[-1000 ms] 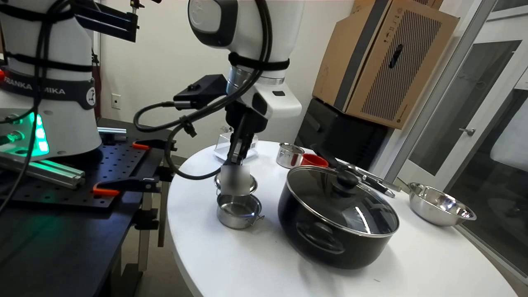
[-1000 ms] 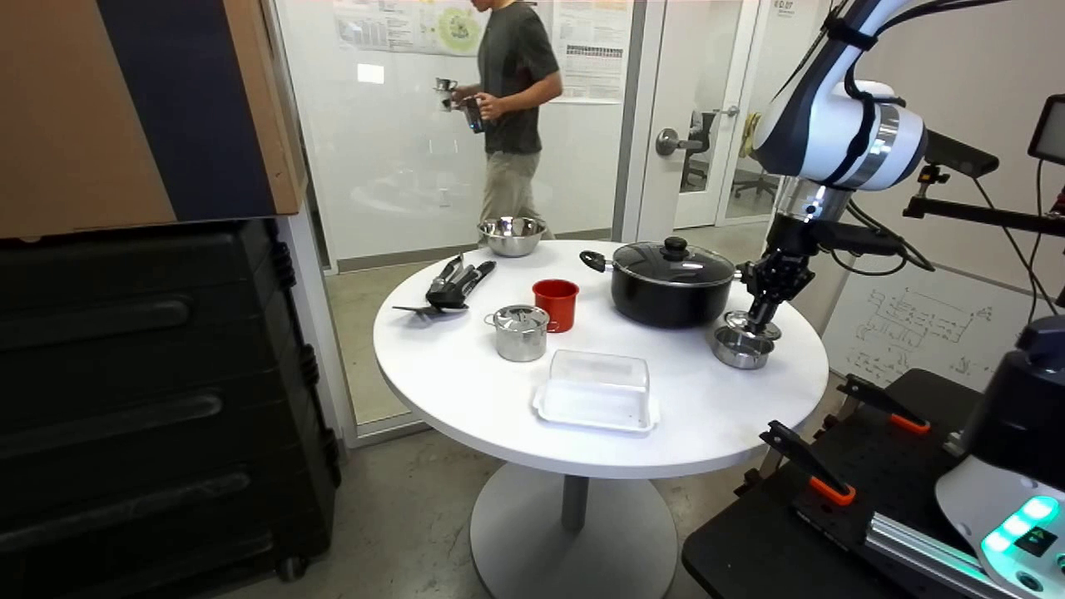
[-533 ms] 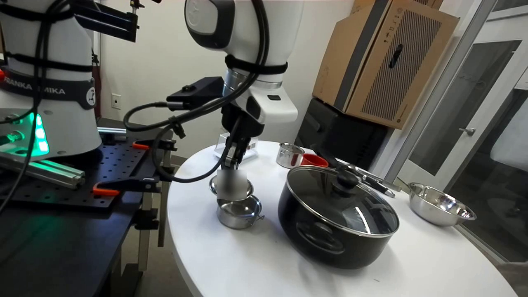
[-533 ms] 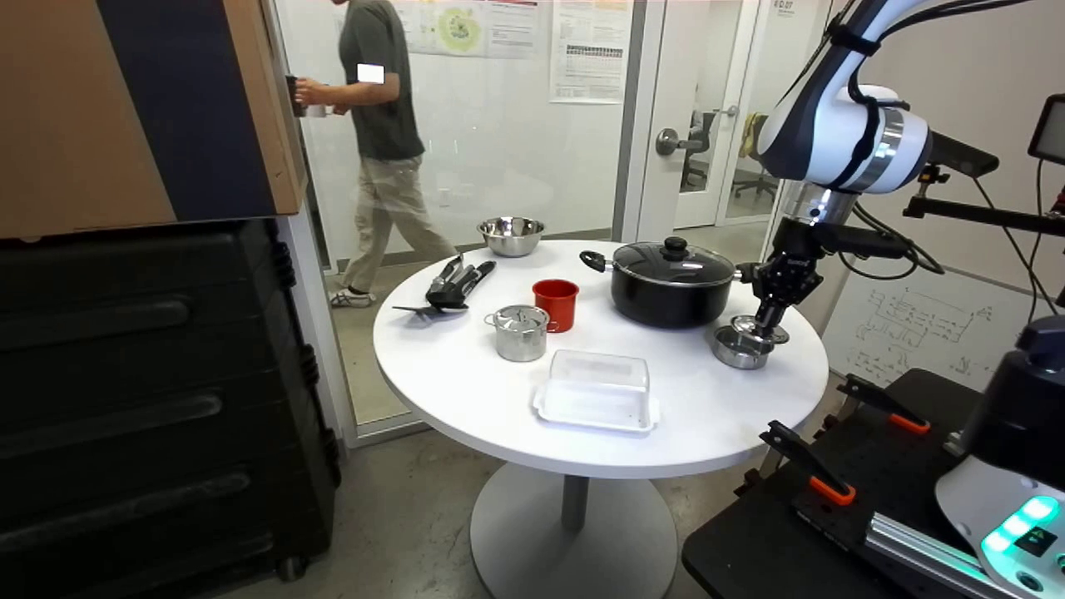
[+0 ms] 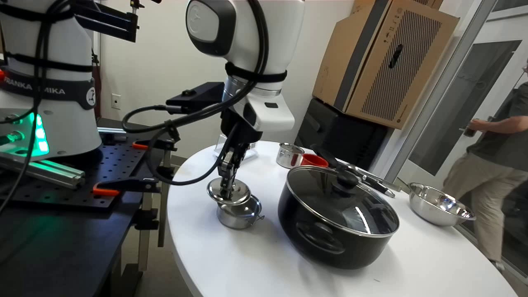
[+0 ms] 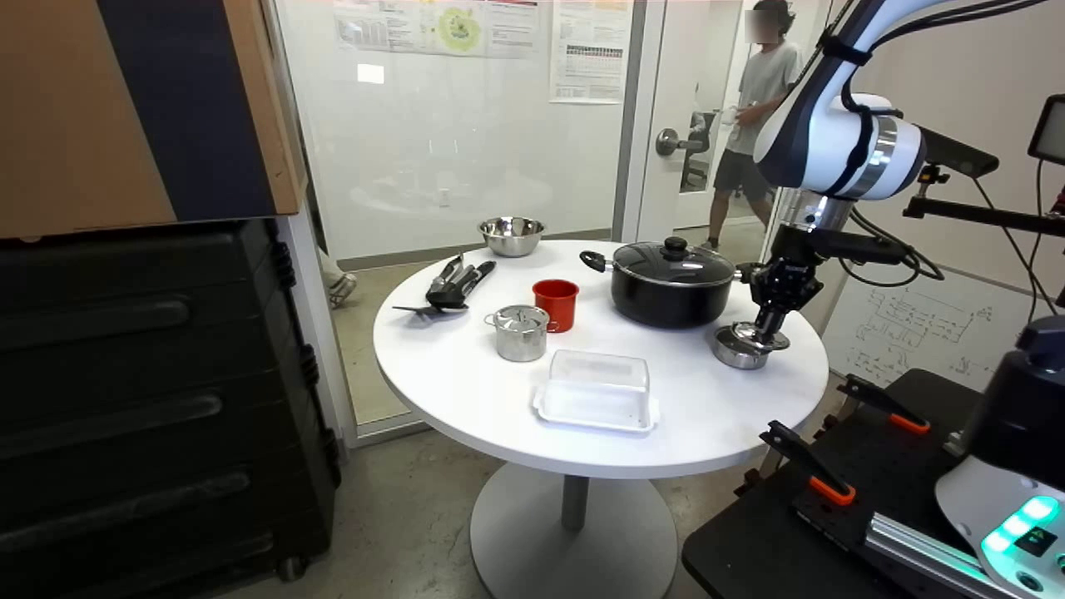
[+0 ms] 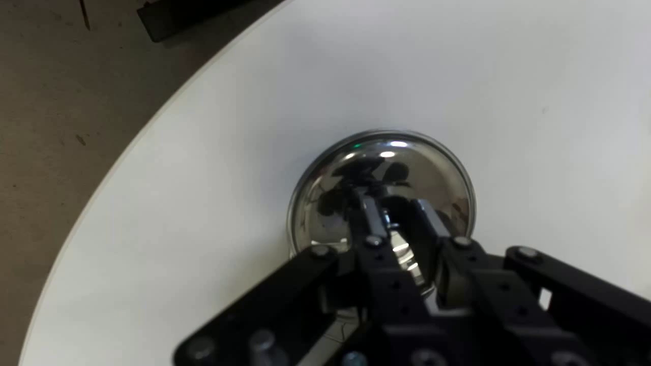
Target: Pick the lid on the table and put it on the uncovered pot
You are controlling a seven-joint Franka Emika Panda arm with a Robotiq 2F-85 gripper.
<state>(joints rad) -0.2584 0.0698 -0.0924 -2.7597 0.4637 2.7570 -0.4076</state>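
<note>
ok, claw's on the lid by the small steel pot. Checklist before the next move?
1. Claw gripping the lid: ok, closed on it, lid raised off the table.
2. Uncovered pot upright on the table: ok.
3. Lid centred over that pot: not ok, it sits off toward the robot base, leaving part of the opening bare in both exterior views.
4. Lid free of the pot's edge: cannot tell, no view shows whether they touch.
5. Black pot clear of the lid: ok, bare table shows between them in an exterior view.

The white table (image 6: 699, 399) carries low pot (image 5: 235, 220), black pot (image 6: 667, 304), mug (image 6: 556, 309).
</note>
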